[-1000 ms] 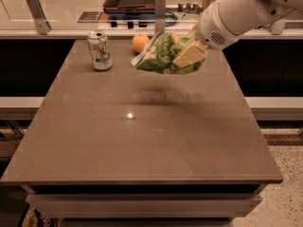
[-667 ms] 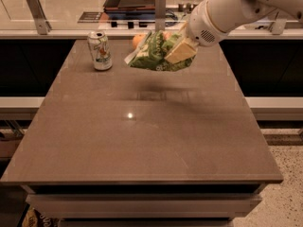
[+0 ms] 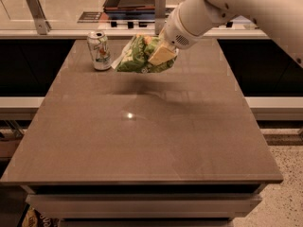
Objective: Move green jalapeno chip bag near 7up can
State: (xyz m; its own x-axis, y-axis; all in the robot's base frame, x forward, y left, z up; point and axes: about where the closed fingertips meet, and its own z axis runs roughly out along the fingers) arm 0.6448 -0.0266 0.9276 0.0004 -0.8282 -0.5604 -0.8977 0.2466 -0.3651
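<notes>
Carrying continuing: the tool [image 3: 161,56], clamped on the green jalapeno chip bag [image 3: 136,56], is closing across the surface [image 3: 151,136] toward the 7up can [image 3: 99,50]; release pending.

White rounded arm [image 3: 227,8], perforated wrist grille [image 3: 182,39]; tan end effector [image 3: 159,56] over far tabletop [image 3: 142,141].

table [image 3: 142,145]: brown, glossy, one light glint | counter [image 3: 57,13]: pale, behind | floor [image 3: 289,197]: speckled, lower right
</notes>
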